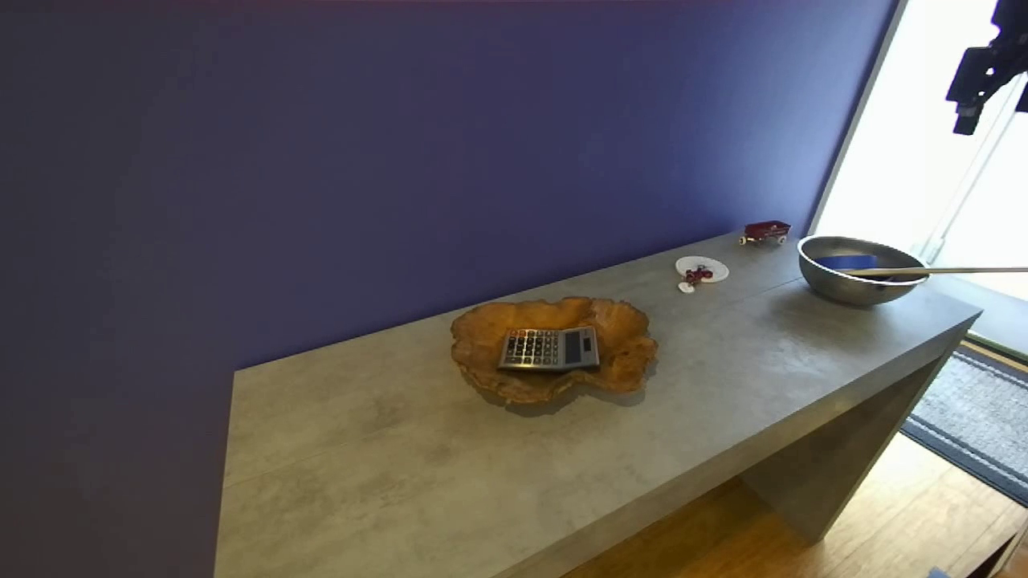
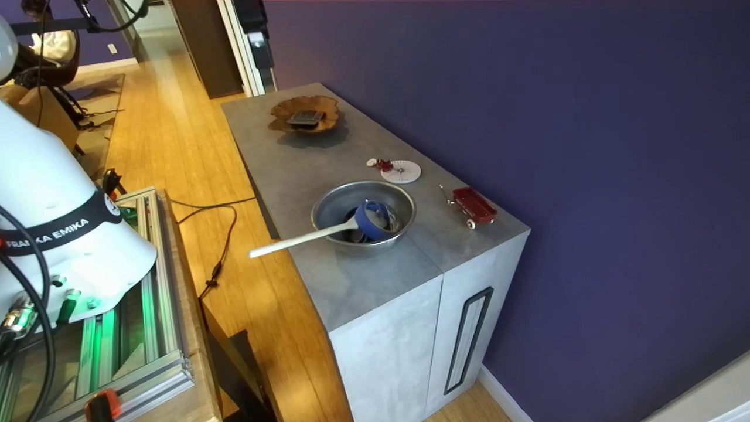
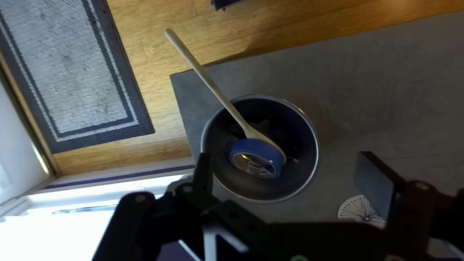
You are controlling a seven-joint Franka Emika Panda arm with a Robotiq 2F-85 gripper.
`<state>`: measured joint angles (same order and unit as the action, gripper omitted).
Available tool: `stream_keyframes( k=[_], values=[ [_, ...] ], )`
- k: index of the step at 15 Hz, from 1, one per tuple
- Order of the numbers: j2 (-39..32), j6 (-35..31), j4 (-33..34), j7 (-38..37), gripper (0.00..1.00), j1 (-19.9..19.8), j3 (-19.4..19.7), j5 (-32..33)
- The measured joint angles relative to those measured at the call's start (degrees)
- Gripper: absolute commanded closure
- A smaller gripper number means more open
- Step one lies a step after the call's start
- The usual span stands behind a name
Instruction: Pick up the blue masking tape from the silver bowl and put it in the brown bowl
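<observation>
The blue masking tape [image 3: 250, 146] is a roll leaning tilted inside the silver bowl [image 3: 261, 191], against a wooden spoon's head. The tape shows in both exterior views [image 1: 851, 262] [image 2: 370, 225]. The silver bowl stands near one end of the grey counter [image 1: 839, 291] [image 2: 329, 205]. The brown bowl [image 1: 622, 321] [image 2: 332, 108] stands farther along the counter with a grey calculator [image 1: 550, 351] in it; it is out of the wrist view. My gripper [image 3: 289, 174] is open and empty, above the silver bowl, fingers apart on either side. It partly shows in both exterior views [image 1: 968, 108] [image 2: 261, 47].
The wooden spoon [image 3: 217, 90] sticks out over the silver bowl's rim past the counter edge. Dark items lie in that bowl. A white spoked disc with a small red part [image 1: 711, 269] and a red toy wagon [image 1: 767, 231] lie near the purple wall [image 1: 482, 160].
</observation>
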<state>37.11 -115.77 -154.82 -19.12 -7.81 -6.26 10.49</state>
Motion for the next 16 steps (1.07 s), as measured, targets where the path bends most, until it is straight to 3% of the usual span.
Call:
stream_keyframes(
  k=[4, 8, 11, 16],
  values=[
    [-13.7, -13.67, 0.18, 12.41, 0.0, -0.01, 9.95, -2.85],
    [-28.32, -16.3, 3.99, 26.31, 0.0, 0.14, 16.24, -10.98],
    [-39.17, -16.07, 9.66, 31.77, 0.0, 0.15, 16.58, -15.86],
    [-53.39, -14.09, 20.68, 32.43, 0.0, 0.15, 14.59, -18.65]
  ],
)
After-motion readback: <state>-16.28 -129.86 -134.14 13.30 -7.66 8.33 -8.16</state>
